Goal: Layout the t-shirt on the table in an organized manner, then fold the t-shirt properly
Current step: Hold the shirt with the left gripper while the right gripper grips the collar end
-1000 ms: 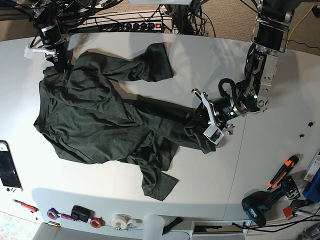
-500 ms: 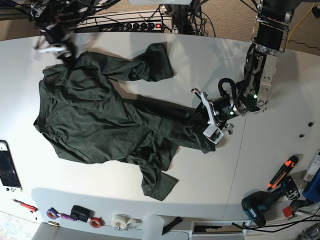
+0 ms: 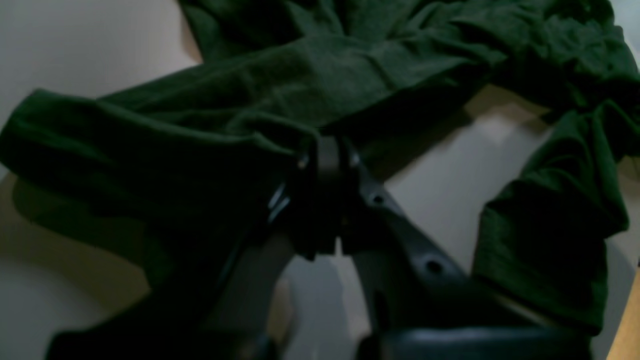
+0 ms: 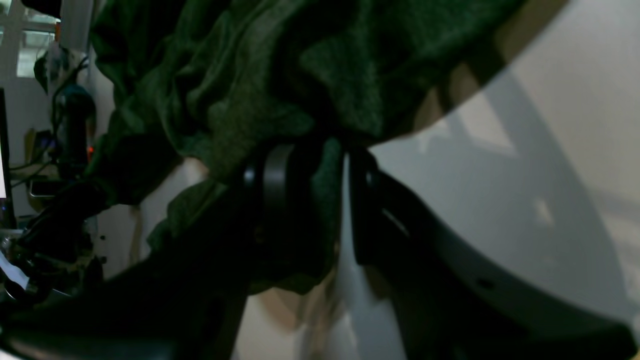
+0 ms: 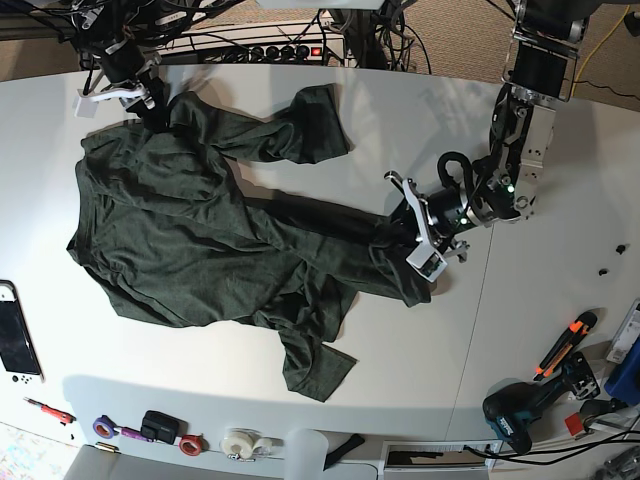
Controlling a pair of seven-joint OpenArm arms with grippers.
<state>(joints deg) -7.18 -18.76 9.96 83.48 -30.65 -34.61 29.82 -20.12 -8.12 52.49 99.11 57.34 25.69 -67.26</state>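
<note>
**Left Arm Pinches the Shirt for the Spread**

While the t-shirt sprawls rumpled across the white table, only the left arm has hold of it, with the right at the opposite end. Over on the near-right side of the base view, the left gripper is clamped tight on a bunched hem, and the wrist view shows its jaws squeezed together with green knit pinched between them. At the far corner, the right gripper is at the cloth with its jaws partly apart, not yet closed on it.

One sleeve is flopped out toward the power strip; the other end curls toward the near edge, so this is layout work, no folding yet.

To do it well, I'd say close the right gripper on the cloth, then draw the two grips apart steadily, low over the surface, so the fabric slides flat and doesn't lift. Pull evenly: a jerk could slip the knit free or drag the whole shirt sideways.
</note>
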